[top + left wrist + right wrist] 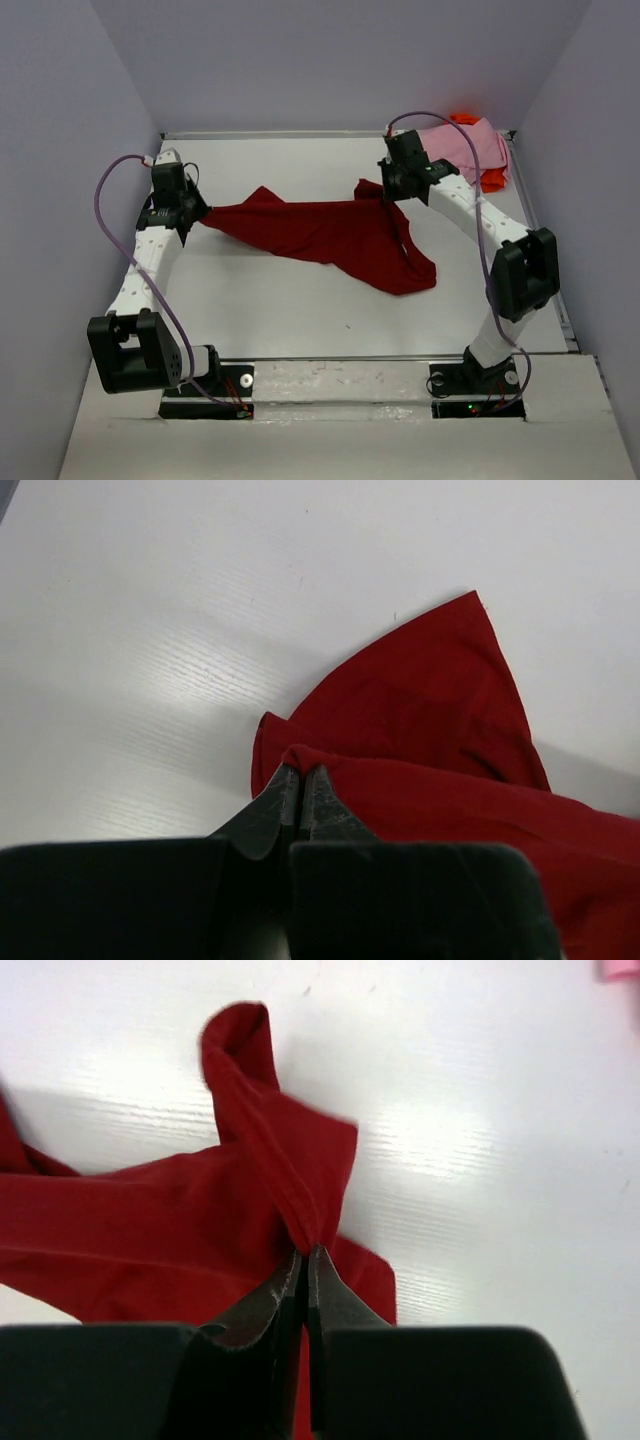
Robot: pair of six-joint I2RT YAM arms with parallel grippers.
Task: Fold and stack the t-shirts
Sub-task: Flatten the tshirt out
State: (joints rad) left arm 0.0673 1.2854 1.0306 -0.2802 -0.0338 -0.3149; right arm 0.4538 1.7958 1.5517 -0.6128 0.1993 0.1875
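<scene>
my left gripper [302,770] and right gripper [305,1250] each clamp an edge of the red shirt [330,235], spread on the table [250,300]. pink shirt [465,145] lies over orange shirt [492,181] in the far right corner, near the right gripper.

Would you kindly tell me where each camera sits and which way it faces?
Top external: above and behind the arm bases, looking down on the table; both arms show, left gripper and right gripper each pinching the dark red t-shirt; pink t-shirt and orange t-shirt lie far right.
Left wrist: on the left arm, looking past the shut left gripper at the shirt's edge.
Right wrist: on the right arm, looking past the shut right gripper at another bunched edge.
Shared: all three see the dark red t-shirt.
</scene>
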